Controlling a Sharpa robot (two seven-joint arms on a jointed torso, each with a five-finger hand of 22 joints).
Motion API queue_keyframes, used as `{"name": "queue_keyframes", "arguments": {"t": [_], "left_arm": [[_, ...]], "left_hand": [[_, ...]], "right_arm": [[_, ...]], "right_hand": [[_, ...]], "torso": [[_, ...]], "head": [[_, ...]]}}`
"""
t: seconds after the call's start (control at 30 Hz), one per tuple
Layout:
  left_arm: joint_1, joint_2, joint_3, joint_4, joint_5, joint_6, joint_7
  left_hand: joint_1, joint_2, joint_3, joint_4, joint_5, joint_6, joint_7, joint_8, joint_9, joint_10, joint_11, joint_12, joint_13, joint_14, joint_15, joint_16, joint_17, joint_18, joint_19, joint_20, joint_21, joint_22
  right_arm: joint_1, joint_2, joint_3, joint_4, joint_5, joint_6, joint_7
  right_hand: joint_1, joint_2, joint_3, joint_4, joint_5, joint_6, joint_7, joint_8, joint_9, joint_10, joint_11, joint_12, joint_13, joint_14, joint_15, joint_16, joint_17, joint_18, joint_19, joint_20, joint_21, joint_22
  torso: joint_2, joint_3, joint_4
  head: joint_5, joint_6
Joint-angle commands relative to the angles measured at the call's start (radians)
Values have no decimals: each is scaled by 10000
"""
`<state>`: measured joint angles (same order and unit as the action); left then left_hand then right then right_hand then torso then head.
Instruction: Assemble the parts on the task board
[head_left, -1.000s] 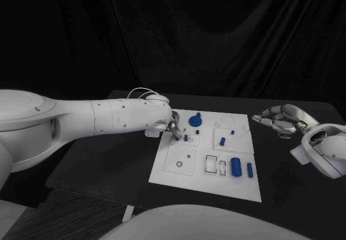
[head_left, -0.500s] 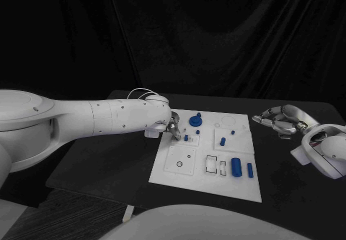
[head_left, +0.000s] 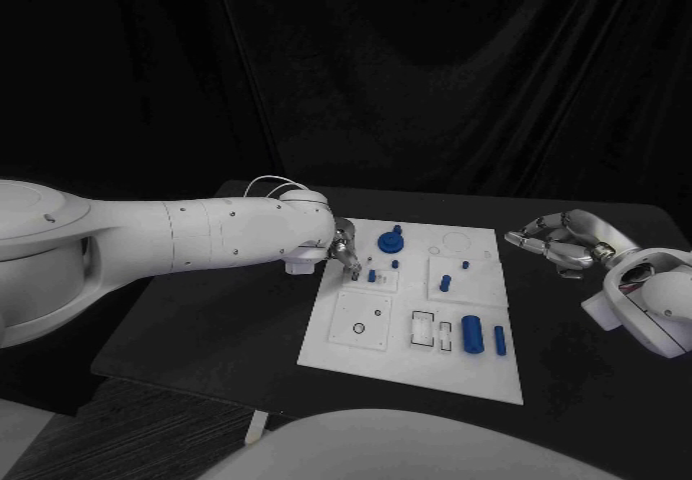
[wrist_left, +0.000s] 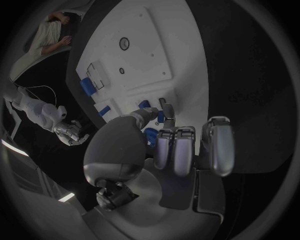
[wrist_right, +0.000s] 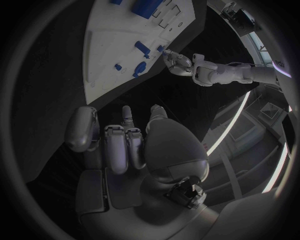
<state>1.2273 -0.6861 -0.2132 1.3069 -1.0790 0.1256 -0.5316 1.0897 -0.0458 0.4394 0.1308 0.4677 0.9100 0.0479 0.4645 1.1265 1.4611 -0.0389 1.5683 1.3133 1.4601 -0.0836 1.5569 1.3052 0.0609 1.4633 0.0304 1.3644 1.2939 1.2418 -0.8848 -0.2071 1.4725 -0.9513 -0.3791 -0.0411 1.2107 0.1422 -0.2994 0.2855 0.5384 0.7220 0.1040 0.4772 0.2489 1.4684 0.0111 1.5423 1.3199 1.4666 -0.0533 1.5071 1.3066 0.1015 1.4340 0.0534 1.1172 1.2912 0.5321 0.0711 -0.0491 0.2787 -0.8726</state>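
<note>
1. Head view: task board (head_left: 411, 372) lies mid-table (head_left: 216, 340), long axis running away from the robot.
2. Left hand (head_left: 343, 252) is over the board's far-left corner, fingertips down beside a small blue peg (head_left: 372, 275).
3. Left wrist view: left hand's thumb and one finger meet at a small blue part (wrist_left: 159, 117) just above the board; other fingers (wrist_left: 185, 150) lie side by side, curled in. Whether the part is actually pinched or just touched, can't tell.
4. Right hand (head_left: 565, 240) is off the board's far-right side, well apart from it, fingers curled in, holding nothing.
5. Parts on the board: blue round knob (head_left: 391, 241) at far left, blue peg (head_left: 446, 282) in the middle block, long blue cylinder (head_left: 472, 331) and thin blue bar (head_left: 500, 340) at near right.
</note>
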Motion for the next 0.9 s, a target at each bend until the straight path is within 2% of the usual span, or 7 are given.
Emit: {"name": "queue_keyframes", "arguments": {"t": [0.03,0.23,0.53,0.7,0.9], "left_arm": [[129,-73,13,105,129,-286,474],[359,-52,15,-84,1015,1068,529],[446,473,16,-941,1449,3074,122],[456,753,17,-1354,1498,3515,-43],[459,1001,17,-1727,1516,3612,-203]], "left_hand": [[-80,25,1051,-202,314,228,-226,-87,83,1096,-39,25,2575,1107,-44,139,2656,-71,-63,-47,-121,2053],[-45,-140,1193,-340,215,211,-233,-133,65,1096,-50,25,2575,1107,-56,139,2656,-62,-74,-58,-160,2042],[-96,-340,1372,-472,7,153,-194,-352,-120,1096,-19,25,2575,1107,-35,139,2656,-46,-119,-48,-253,2016],[-130,-357,1424,-496,-88,161,-186,-420,-193,1096,-9,25,2575,1107,-25,139,2656,-43,-127,-40,-271,2012],[-136,-351,1458,-515,-130,166,-182,-449,-224,1096,-6,25,2575,1107,-23,139,2656,-44,-125,-37,-270,2013]], "right_arm": [[-24,-21,8,-1,-46,65,-201],[-27,-5,8,-7,-46,85,-226],[-34,10,8,2,-46,119,-252],[-35,8,8,8,-46,124,-261],[-36,16,8,13,-46,124,-248]], "right_hand": [[271,181,-16,11,164,10,-20,-34,-126,532,32,-177,1705,773,-5,-65,1346,-73,-113,5,-169,1541],[313,214,19,9,170,9,-19,-39,-135,526,37,-181,1698,768,-2,-76,1328,-70,-121,7,-189,1536],[350,230,43,2,174,10,-17,-41,-142,520,39,-187,1688,765,-1,-82,1316,-65,-130,9,-217,1529],[371,237,55,-2,174,11,-16,-42,-145,519,39,-188,1687,763,1,-86,1311,-65,-131,10,-219,1528],[371,237,55,-2,174,11,-16,-42,-145,519,39,-188,1687,763,1,-86,1311,-65,-131,10,-219,1528]], "torso": [[3,-2,3],[-6,-1,-5],[-1,0,1],[8,-5,2],[12,-10,-5]], "head": [[-6,0],[17,0],[18,0],[12,0],[19,0]]}}
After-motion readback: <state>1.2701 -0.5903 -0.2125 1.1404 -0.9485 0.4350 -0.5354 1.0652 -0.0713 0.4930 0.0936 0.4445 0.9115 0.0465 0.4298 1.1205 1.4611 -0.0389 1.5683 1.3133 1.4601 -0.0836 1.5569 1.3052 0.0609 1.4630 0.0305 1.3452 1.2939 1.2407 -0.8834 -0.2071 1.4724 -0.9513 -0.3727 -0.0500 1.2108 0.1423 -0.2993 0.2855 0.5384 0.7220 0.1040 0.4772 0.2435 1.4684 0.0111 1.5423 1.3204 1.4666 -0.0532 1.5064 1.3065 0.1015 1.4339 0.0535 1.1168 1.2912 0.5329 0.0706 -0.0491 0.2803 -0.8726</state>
